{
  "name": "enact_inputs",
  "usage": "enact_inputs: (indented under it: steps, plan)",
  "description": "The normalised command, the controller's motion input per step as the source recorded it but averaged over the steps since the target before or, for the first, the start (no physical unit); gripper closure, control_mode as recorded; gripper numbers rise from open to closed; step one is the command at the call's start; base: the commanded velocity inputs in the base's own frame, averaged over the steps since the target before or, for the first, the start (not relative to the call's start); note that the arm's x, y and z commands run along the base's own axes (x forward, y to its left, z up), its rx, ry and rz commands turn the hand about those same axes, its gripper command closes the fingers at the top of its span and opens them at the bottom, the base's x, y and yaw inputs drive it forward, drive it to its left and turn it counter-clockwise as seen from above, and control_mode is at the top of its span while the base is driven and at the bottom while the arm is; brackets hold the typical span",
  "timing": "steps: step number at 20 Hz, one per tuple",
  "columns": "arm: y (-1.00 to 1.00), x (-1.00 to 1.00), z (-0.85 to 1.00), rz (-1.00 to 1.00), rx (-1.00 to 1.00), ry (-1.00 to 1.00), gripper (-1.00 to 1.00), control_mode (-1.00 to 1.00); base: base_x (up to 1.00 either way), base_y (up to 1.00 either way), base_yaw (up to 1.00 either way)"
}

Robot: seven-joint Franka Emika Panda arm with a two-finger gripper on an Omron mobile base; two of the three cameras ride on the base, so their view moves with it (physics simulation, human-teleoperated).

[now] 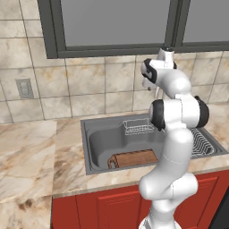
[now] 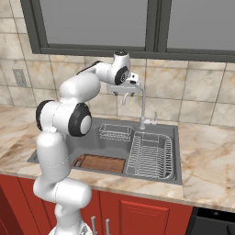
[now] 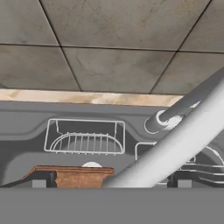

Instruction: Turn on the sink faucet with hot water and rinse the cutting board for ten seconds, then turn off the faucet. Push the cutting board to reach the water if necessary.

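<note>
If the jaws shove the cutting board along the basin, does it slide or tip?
The cutting board lies flat on the sink floor, so it probably slides rather than tips. It looks like solid wood, so likely stiff.

In your left base view the arm is covering the sink faucet almost entirely and blocking the right part of the sink, along with much of the dish rack. In your right base view the arm is passing just to the left of the cutting board. In your hand view the faucet's spout is blurring across the frame and running off the right edge, and the gripper is sitting close enough for you to read its jaws.
</note>
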Motion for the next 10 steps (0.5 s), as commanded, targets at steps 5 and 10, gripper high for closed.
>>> enact_inputs:
  steps: [5,10]
  plan:
    - [0.00,-0.11,0.01,0.00,0.00,0.00,-1.00,-1.00,0.00,0.00,0.00]
    - [0.00,-0.08,0.00,0.00,0.00,0.00,-1.00,-1.00,0.00,0.00,0.00]
